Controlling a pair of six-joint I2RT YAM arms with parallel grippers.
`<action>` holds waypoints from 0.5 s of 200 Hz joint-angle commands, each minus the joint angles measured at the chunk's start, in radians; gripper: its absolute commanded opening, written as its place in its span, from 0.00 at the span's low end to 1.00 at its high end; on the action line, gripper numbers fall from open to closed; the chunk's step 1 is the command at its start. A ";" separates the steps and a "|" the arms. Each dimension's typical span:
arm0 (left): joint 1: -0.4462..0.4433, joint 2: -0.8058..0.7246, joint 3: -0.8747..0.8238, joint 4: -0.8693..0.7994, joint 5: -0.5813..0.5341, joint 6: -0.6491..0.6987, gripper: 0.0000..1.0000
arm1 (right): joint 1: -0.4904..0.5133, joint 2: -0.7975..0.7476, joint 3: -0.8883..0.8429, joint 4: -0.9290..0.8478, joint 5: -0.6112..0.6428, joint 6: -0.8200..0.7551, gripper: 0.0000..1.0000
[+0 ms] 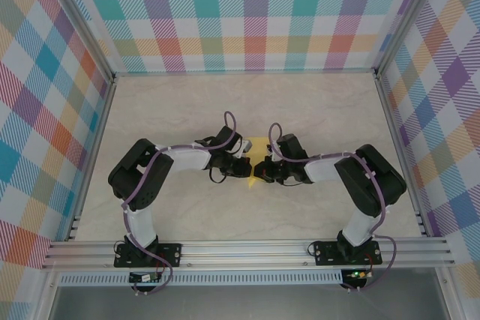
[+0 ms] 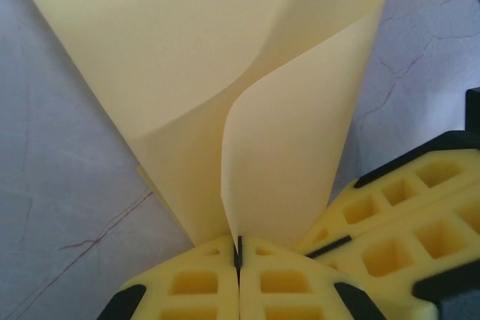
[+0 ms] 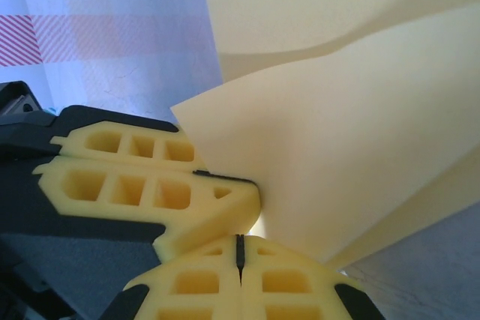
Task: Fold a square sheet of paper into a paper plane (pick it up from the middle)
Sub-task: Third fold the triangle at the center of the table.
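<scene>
The square sheet of paper (image 1: 256, 147) is plain yellow and stands curled up off the table between the two arms. In the left wrist view the sheet (image 2: 225, 73) bends into a rolled flap whose lower edge runs into the slit of my left gripper (image 2: 238, 249), which is shut on it. My right gripper (image 3: 238, 249) is shut, its slit bare. The sheet (image 3: 352, 148) rises just behind its right fingertip. The two grippers meet tip to tip: the left fingers (image 3: 150, 185) lie against the right gripper's tips, and the right fingers (image 2: 405, 215) show beside the left.
The pale marbled table (image 1: 315, 110) lies on all sides of the arms. Plaid walls (image 1: 247, 13) close the back and both sides. An aluminium rail (image 1: 247, 251) runs along the near edge by the arm bases.
</scene>
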 commanded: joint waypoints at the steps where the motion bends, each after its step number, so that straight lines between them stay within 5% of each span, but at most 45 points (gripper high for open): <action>1: 0.002 0.047 -0.005 -0.052 -0.028 0.019 0.05 | -0.010 0.028 0.003 0.012 -0.001 -0.031 0.00; 52: 0.002 0.050 -0.009 -0.051 -0.029 0.019 0.05 | -0.025 0.057 -0.016 0.035 -0.018 -0.029 0.00; 100: 0.002 0.050 -0.004 -0.058 -0.028 0.020 0.05 | -0.075 -0.067 0.024 -0.072 -0.029 -0.082 0.00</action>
